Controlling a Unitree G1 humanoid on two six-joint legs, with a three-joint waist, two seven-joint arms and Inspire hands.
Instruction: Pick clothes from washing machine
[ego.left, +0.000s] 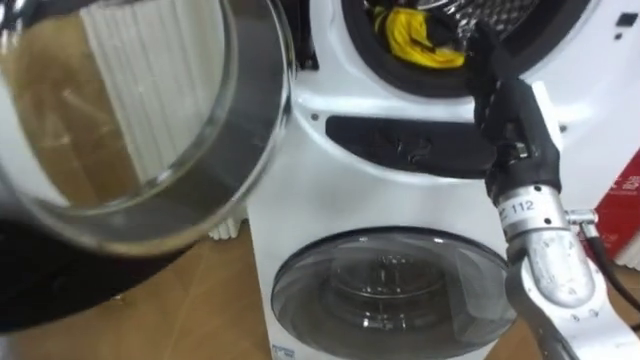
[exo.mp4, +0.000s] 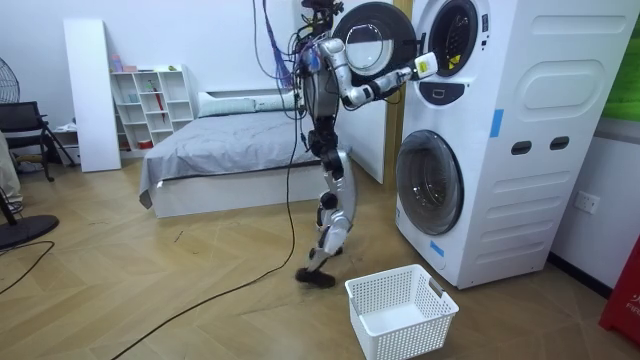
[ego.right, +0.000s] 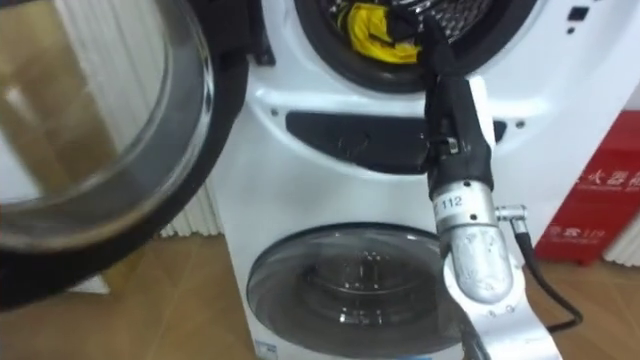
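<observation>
I have my right hand (ego.left: 503, 92) raised to the mouth of the upper drum (ego.left: 440, 85) of the washing machine (exo.mp4: 520, 150). Its dark fingers point up and to the left, over the rubber lip.

The yellow cloth (ego.left: 418, 40) lies just inside that lip, up and left of the palm and close to the fingertips. Dark fingers against a dark seal: I cannot tell whether they touch the cloth, but the hand is spread open.

The cloth is a bright yellow, crumpled bunch with soft folds. Its longer side runs left to right along the front of the drum floor, with the perforated metal wall behind it.

The right arm is the one placed for this. I judge the next move to be a short reach further in and to the left, then closing across the bunch's short side.

The round glass door (ego.left: 150, 130) hangs open well to the left, clear of that path. A white basket (exo.mp4: 400, 310) sits on the floor in front of the machine.
</observation>
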